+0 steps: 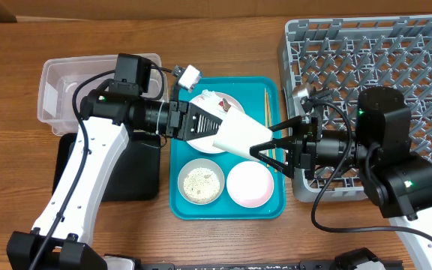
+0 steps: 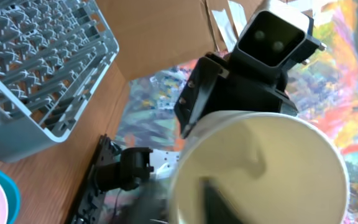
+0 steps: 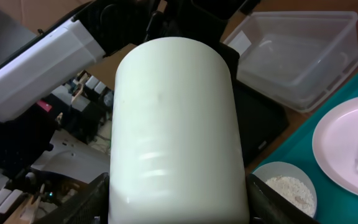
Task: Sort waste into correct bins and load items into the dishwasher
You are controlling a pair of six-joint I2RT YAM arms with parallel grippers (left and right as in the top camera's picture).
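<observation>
A white cup (image 1: 235,135) hangs on its side above the teal tray (image 1: 177,206). My left gripper (image 1: 201,124) is opening to let go of its rim, with one finger inside the mouth (image 2: 210,199). My right gripper (image 1: 265,146) is shut on the base end, a finger flush against each side of the cup (image 3: 176,124). On the tray lie a white plate (image 1: 235,103) with the red-and-white wrapper (image 1: 217,100) and tissue, a bowl of rice (image 1: 200,181), a pinkish bowl (image 1: 248,184) and chopsticks (image 1: 267,105). The grey rack (image 1: 373,52) stands at the right.
The clear tub (image 1: 58,90) stands at the back left and the black tray (image 1: 133,176) lies in front of it, both under my left arm. The rack's corner (image 1: 298,94) is close behind my right gripper. The right wrist view shows the tub (image 3: 303,50) and the rice bowl (image 3: 288,190).
</observation>
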